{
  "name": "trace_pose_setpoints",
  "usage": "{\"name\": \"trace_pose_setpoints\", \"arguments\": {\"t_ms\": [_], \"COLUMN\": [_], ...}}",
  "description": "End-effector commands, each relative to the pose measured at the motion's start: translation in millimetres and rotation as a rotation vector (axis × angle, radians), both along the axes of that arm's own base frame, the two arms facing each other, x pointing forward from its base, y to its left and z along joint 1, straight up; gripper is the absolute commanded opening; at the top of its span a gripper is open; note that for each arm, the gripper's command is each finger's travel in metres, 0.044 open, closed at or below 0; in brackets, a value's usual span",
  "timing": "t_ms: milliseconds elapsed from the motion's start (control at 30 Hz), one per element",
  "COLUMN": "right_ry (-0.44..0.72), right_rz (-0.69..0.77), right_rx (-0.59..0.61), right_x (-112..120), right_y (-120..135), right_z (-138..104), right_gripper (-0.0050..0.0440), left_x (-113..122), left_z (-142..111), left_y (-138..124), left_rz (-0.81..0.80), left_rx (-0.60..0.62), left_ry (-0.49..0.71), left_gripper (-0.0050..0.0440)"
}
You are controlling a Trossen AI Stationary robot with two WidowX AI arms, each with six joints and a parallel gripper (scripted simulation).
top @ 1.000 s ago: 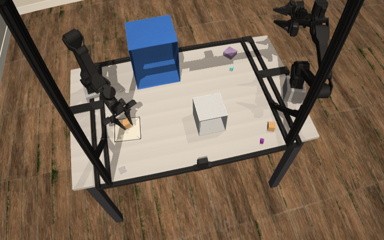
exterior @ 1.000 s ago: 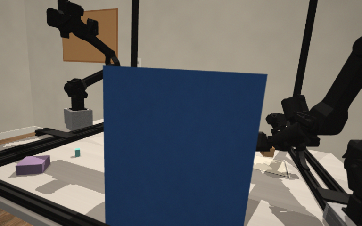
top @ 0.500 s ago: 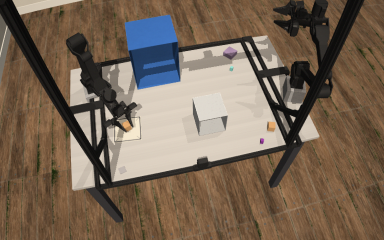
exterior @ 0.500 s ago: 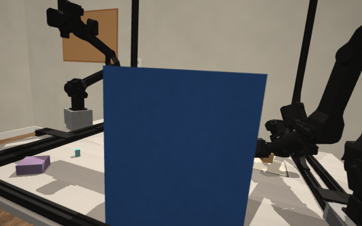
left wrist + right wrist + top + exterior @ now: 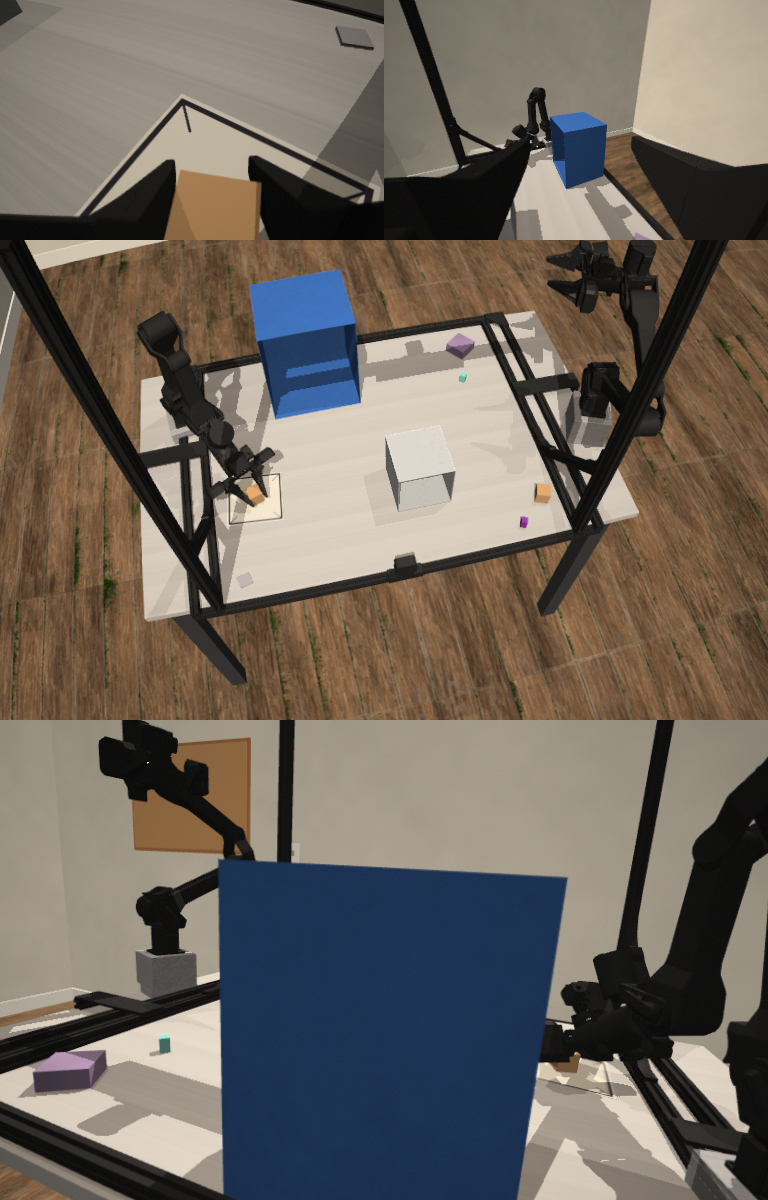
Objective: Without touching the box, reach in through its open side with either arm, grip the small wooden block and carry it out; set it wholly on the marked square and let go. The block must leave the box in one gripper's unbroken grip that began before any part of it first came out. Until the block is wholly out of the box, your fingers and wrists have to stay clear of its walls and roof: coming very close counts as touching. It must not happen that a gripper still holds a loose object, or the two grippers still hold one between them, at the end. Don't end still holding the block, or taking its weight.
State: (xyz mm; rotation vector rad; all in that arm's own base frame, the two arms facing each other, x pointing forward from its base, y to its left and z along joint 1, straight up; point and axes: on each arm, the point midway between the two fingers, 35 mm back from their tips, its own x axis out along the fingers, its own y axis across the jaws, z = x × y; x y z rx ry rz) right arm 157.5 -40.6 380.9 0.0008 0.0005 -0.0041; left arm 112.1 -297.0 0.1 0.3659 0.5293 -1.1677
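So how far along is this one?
Done: the wooden block is outside the blue box and white box. In hand: the left gripper grips it over the marked square; contact is unclear. Left: settle it wholly inside the outline, then release.

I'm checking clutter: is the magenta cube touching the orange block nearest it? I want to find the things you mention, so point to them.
Apart. The top view shows bare tabletop between magenta cube (image 5: pixel 523 521) and orange block (image 5: pixel 542 493).
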Motion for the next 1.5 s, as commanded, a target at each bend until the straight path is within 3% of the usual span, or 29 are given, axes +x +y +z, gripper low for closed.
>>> {"name": "trace_pose_setpoints", "arguments": {"t_ms": [0, 67, 400, 833, 1133, 1233, 1467], "right_ry": [0.0, 0.0, 0.0, 0.0, 0.0, 0.0, 0.0], "right_rz": [0.004, 0.004, 0.004, 0.004, 0.004, 0.004, 0.004], "right_rx": [-0.001, -0.001, -0.001, -0.001, -0.001, -0.001, -0.001], "right_x": [0.0, 0.0, 0.0, 0.0, 0.0, 0.0, 0.0], "right_y": [0.6, 0.6, 0.6, 0.6, 0.6, 0.6, 0.6], "right_z": [0.0, 0.0, 0.0, 0.0, 0.0, 0.0, 0.0], "right_gripper": [0.04, 0.04, 0.04, 0.04, 0.04, 0.04, 0.04], "left_x": [0.0, 0.0, 0.0, 0.8, 8.5, 8.6, 9.2], "left_z": [0.3, 0.3, 0.3, 3.1, 51.2, 55.6, 103.1], "left_y": [-0.1, -0.1, -0.1, -2.2, -23.5, -23.9, -26.1], "left_rz": [0.0, 0.0, 0.0, 0.0, -0.002, -0.002, -0.003], "left_rx": [0.0, 0.0, 0.0, 0.001, -0.004, 0.002, -0.003], "left_ry": [0.0, 0.0, 0.0, 0.0, -0.001, 0.001, -0.001], "left_gripper": [0.0168, 0.0168, 0.04, 0.04, 0.04, 0.04, 0.04]}}
